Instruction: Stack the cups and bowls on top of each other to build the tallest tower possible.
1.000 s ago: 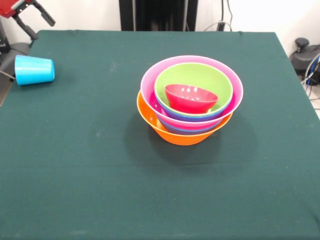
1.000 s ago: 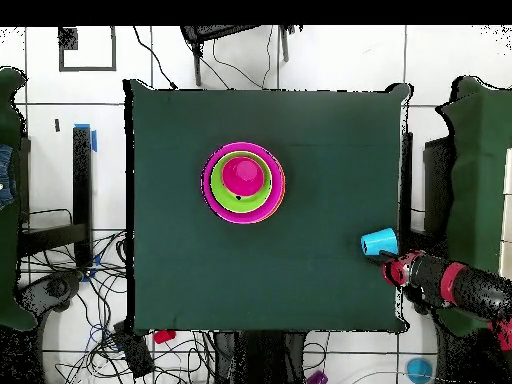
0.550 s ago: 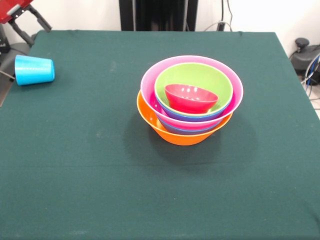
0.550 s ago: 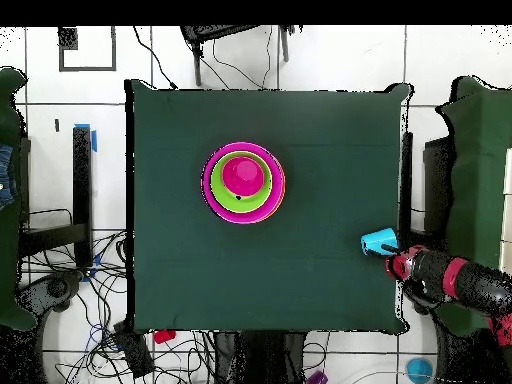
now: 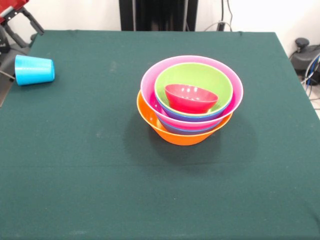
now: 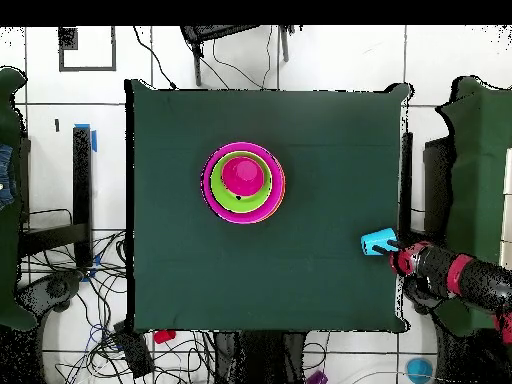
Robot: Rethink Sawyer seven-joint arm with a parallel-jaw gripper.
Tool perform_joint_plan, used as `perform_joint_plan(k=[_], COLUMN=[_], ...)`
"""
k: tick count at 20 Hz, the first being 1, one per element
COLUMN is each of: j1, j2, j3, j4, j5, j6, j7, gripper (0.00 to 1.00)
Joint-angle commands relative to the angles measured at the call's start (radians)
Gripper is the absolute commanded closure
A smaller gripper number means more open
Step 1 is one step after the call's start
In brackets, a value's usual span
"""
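Observation:
The bowls are nested into one tower at the table's middle: the orange bowl point(image 5: 172, 132) at the bottom, then the pink bowl point(image 5: 149, 80), a purple-blue rim, the lime green bowl point(image 5: 210, 80) and the small red bowl point(image 5: 191, 97) on top. In the overhead view the tower point(image 6: 244, 182) shows as rings. The light-blue cup point(image 5: 34, 70) lies on its side at the table's edge, apart from the tower, also in the overhead view point(image 6: 378, 242). My gripper point(image 6: 398, 256) hangs above the cup, not touching it; only a bit of it point(image 5: 25, 15) shows in the front view.
The green cloth table point(image 5: 100, 175) carries only the tower and the cup. Cables and a small blue thing point(image 6: 420, 370) lie on the floor around it. A black stand point(image 5: 157, 15) rises behind the far edge.
My arm has moved only a little and is still above the cup. Cup and bowls have not moved.

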Motion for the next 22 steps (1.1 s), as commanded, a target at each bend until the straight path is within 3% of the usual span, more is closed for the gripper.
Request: perform_joint_plan(k=[1, 8, 22], j1=[0.042, 0.038, 0.041], j2=[0.051, 0.075, 0.154], j3=[0.001, 0.001, 0.004], j4=[-0.097, -0.128, -0.18], j5=[-0.098, -0.117, -0.092], j6=[-0.059, -0.083, -0.071], j7=[-0.375, -0.38, -0.459], gripper=[0.0, 0.0, 0.0])
